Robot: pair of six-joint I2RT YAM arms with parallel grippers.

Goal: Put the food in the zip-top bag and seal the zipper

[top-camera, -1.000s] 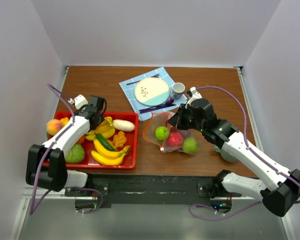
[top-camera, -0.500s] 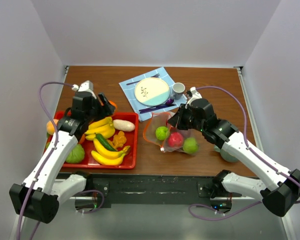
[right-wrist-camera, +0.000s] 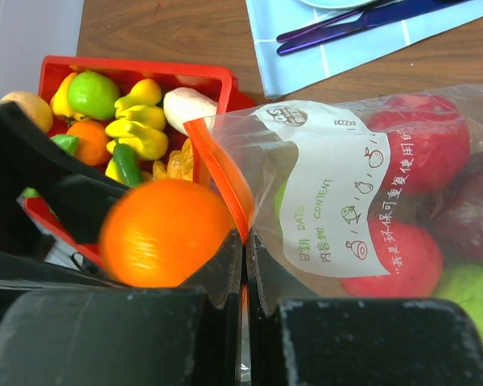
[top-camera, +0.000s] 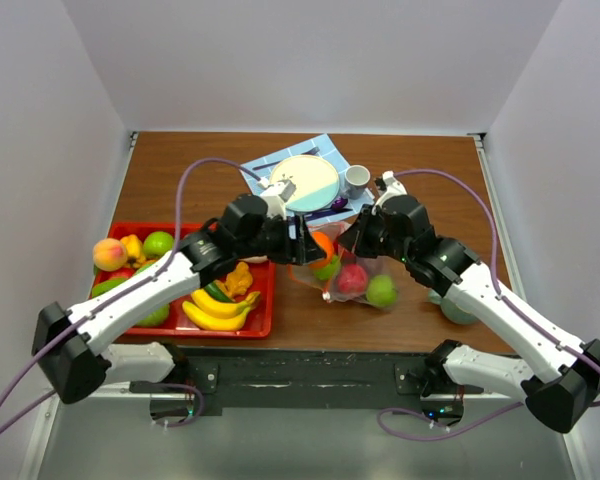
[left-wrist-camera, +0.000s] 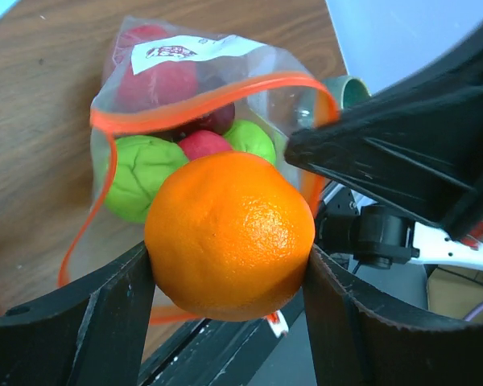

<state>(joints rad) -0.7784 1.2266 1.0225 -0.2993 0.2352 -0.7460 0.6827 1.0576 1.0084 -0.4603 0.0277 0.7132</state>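
Well, white walls point(top-camera: 310, 60), wooden table point(top-camera: 190, 165) — left fingers point(left-wrist-camera: 105, 322) grip orange point(left-wrist-camera: 229, 233), right fingers point(right-wrist-camera: 121, 338) pinch bag point(right-wrist-camera: 330, 185).

Both the left arm point(top-camera: 140, 295) and the right arm point(top-camera: 500, 312) are built of smooth, rounded white links joined by black cylindrical joints, with chunky black housings at the wrists and shoulders. A thin purple cable point(top-camera: 205, 161) runs along the left arm, and a second purple cable point(top-camera: 467, 190) runs along the right one. The fingers point(left-wrist-camera: 72, 322) are matte black, with narrow, tapering tips and a faint moulded ridge.
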